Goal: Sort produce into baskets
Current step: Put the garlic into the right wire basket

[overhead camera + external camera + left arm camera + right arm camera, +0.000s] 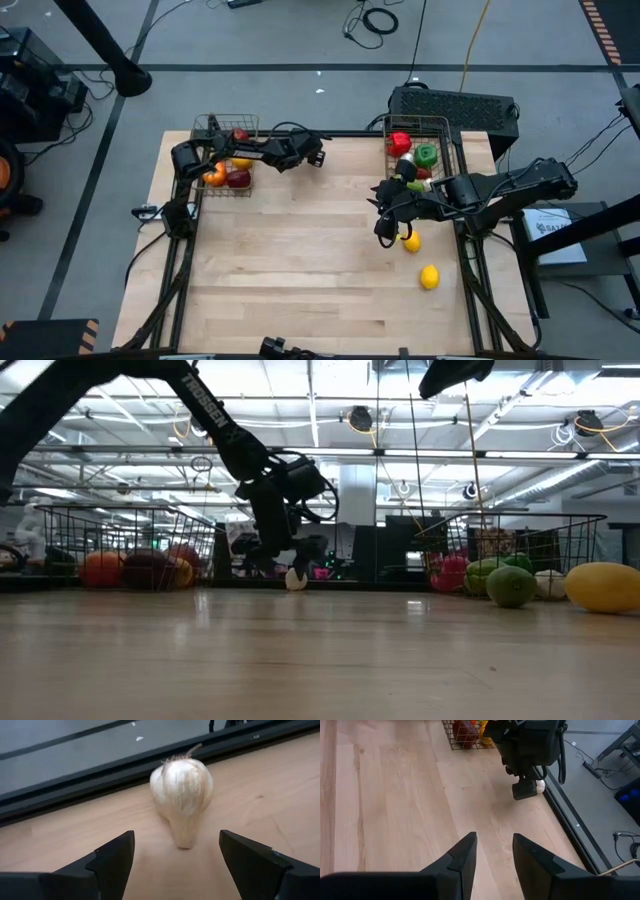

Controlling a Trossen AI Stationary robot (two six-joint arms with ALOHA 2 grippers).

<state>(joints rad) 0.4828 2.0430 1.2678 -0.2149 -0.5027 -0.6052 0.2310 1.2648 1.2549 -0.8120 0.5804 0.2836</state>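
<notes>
Table: a pale wooden top [300, 260] with a dark rim, bare across its middle.
Left basket: a wire basket [226, 128] at the far left part of the table, holding an orange, a red apple and other pieces.
Right basket: a wire basket [440, 130] at the far right part, holding a red pepper [399, 143] and a green pepper [427, 155].
Garlic: a white bulb [182, 790] lies on the wood close to the far rim, right of the left basket.
Left gripper: it [316, 157] is low at the far edge, fingers spread wide with the garlic just ahead between them, not touching.
Right gripper: it [385, 228] hangs above the right part of the table, near the right basket, fingers parted a little and holding nothing.
Loose lemons: one [411, 241] lies just beside the right gripper, another [429, 277] nearer the front.
Room: grey floor with cables and dark tape lines around the table; the low view shows ceiling beams and hanging lamps behind.
</notes>
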